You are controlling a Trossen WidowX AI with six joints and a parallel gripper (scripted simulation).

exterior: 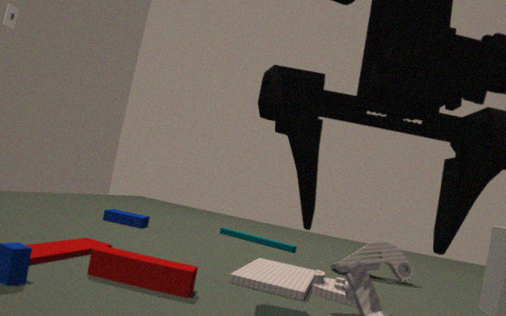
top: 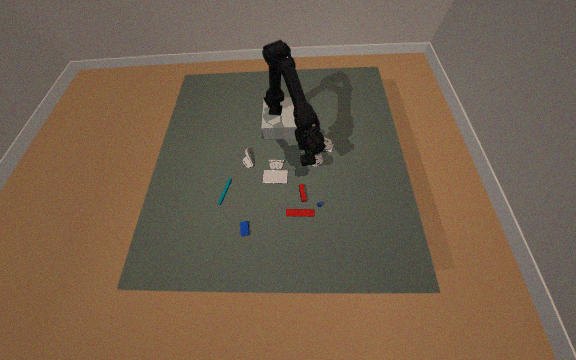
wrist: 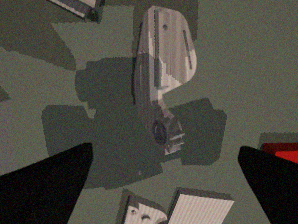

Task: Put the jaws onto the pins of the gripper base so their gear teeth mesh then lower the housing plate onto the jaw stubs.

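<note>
The pale gripper base point(top: 275, 176) point(exterior: 275, 278) point(wrist: 202, 209) lies flat, its ribbed block adjoining a lower part with pins. One pale jaw point(top: 248, 159) point(exterior: 386, 254) lies left of it in the top view. The other jaw point(top: 317, 160) point(exterior: 364, 287) point(wrist: 172, 50) lies to its right, in the wrist view between and beyond the fingertips, its toothed end nearest them. A further pale piece point(top: 328, 145) point(wrist: 77, 5), seemingly the housing plate, is partly hidden by the arm in the top view and cropped in the wrist view. My gripper point(exterior: 373, 240) point(wrist: 168, 152) is open and empty, above that second jaw.
Two red blocks point(top: 302, 193) point(top: 300, 213) and a small blue block point(top: 320, 204) lie right of centre in the top view. A teal stick point(top: 225, 191) and another blue block point(top: 244, 228) lie to the left. The arm stands by a white pedestal point(top: 279, 133).
</note>
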